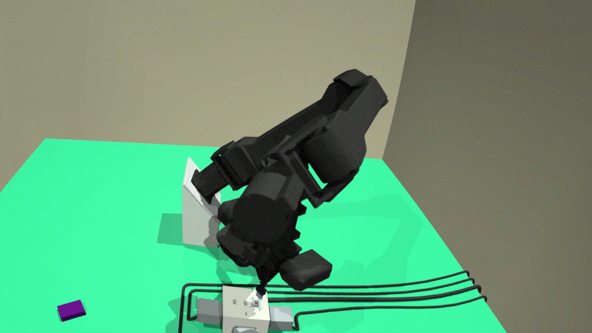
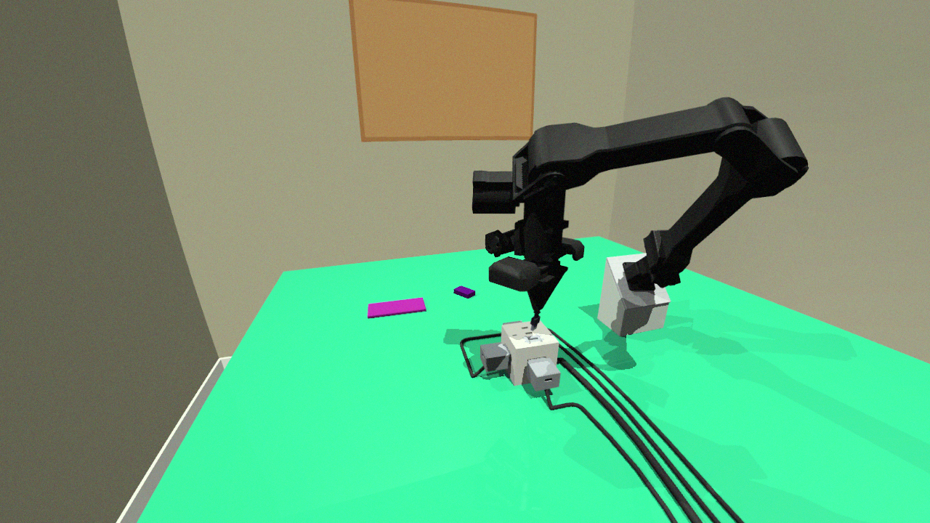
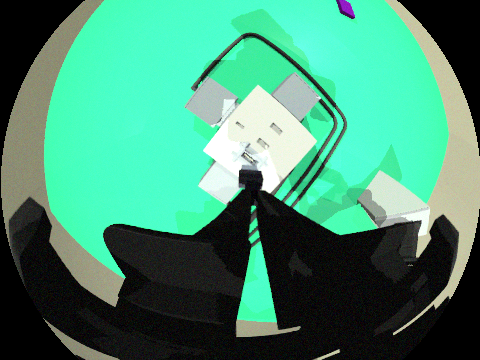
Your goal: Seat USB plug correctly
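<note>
The white power cube (image 1: 237, 309) (image 2: 520, 367) (image 3: 295, 148) stands well in from the table's edges. Grey plugs sit in its sides, shown in the top and exterior views (image 1: 209, 310) (image 2: 543, 373) and the wrist view (image 3: 211, 100). My gripper (image 1: 260, 289) (image 2: 535, 319) (image 3: 252, 196) points straight down and is shut on the small black USB plug (image 1: 260, 288) (image 2: 535, 320) (image 3: 250, 176). The plug hangs just above the cube's top face, close over the top socket (image 1: 256, 304) (image 2: 532, 338) (image 3: 251, 156). Whether its tip touches the socket I cannot tell.
Several black cables (image 1: 372, 289) (image 2: 617, 423) (image 3: 334, 134) run from the cube across the table to its edge. The arm's white base block (image 1: 194, 219) (image 2: 624, 311) (image 3: 394, 200) stands behind. A small purple block (image 1: 70, 310) (image 2: 463, 292) (image 3: 346, 6) and a flat magenta slab (image 2: 396, 306) lie farther off.
</note>
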You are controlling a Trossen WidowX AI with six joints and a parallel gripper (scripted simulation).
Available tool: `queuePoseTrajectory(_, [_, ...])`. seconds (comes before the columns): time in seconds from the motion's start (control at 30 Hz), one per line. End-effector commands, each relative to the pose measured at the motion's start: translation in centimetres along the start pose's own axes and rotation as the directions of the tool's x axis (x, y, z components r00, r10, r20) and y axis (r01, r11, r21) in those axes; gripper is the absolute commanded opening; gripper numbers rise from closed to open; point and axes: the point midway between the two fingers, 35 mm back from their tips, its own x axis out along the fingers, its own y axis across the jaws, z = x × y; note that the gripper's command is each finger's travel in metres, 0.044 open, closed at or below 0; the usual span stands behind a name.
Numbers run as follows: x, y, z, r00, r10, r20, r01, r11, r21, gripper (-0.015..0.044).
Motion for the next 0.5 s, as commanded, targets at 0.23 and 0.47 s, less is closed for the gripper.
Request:
queuePoseTrajectory(0.23, [-0.01,0.01,0.03,1.000,0.001,0.001,-0.001,0.959,-0.283,0.0000])
queuePoseTrajectory(0.47, [-0.01,0.01,0.03,1.000,0.001,0.001,0.000,0.891,-0.453,0.0000])
